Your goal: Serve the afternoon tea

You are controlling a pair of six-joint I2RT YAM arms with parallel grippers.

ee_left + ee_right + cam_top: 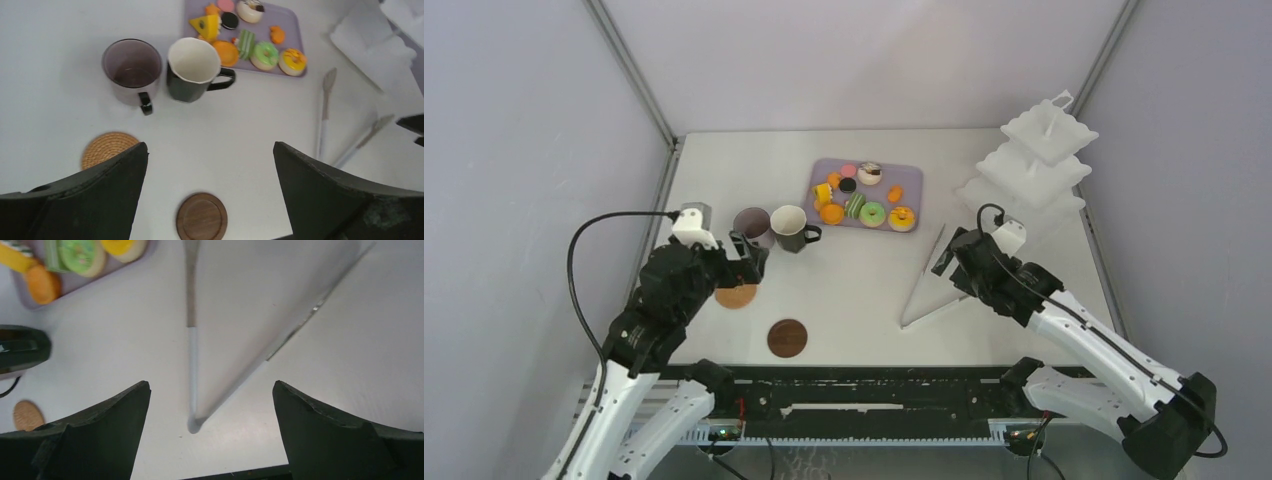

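Left claw [210, 146] and right claw [210, 385] spread, empty; two coasters [736, 296] [787, 338], two mugs [752, 226] [790, 227], one tiered stand [1034, 165], one tongs [920, 280].

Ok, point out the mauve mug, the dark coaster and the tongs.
mauve mug [132, 72], left wrist view, inner floor
dark coaster [201, 217], left wrist view, centre of top
tongs [193, 360], right wrist view, left arm

Upright, side by side: mauve mug [751, 226], handle nearward; dark mug [789, 228] with white inside, handle rightward. Flat, nearer: woven coaster [107, 147]; nearer still, dark wooden coaster [787, 338]. Behind the mugs, rightward: doughnuts and macarons [864, 195], clustered. Far right: white three-tier stand [1034, 165].
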